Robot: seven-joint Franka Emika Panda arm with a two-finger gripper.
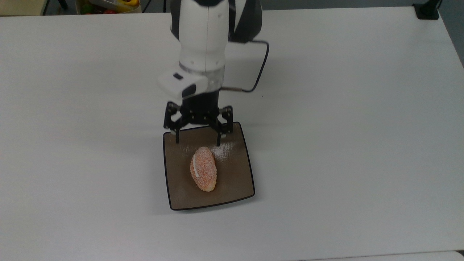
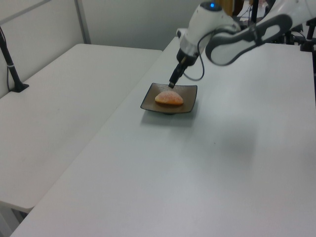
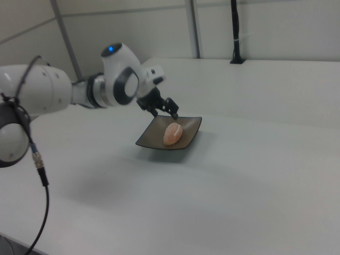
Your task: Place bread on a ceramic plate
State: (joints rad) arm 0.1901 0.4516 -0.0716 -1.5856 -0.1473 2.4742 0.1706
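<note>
Spanning every view: a broad white desk (image 1: 344,127), carrying the things near its middle. Reaching over it from the top view's upper edge, a white and black robot arm (image 1: 204,40), with a black cable (image 1: 259,69) looping off its wrist toward the top view's right. Lying flat on the desk just below the arm's wrist in the top view, a square glossy brown ceramic plate (image 1: 232,181) with a thin black rim and rounded corners, also seen in the left view (image 2: 148,101) and the right view (image 3: 151,138). Hanging above the plate's far edge, clear of everything, the gripper (image 1: 197,139), released, with both black fingers spread wide and nothing between them; seen raised above the plate's back edge in the left view (image 2: 172,84) and over the plate's upper rim in the right view (image 3: 169,112). Resting at about the plate's centre, free of the fingers, the bread (image 1: 203,168): a small oval orange-pink bun with a speckled crust and a thin white stripe along the top view's left side, long axis running roughly away from the gripper, likewise lying on the plate in the left view (image 2: 169,98) and the right view (image 3: 172,133).
</note>
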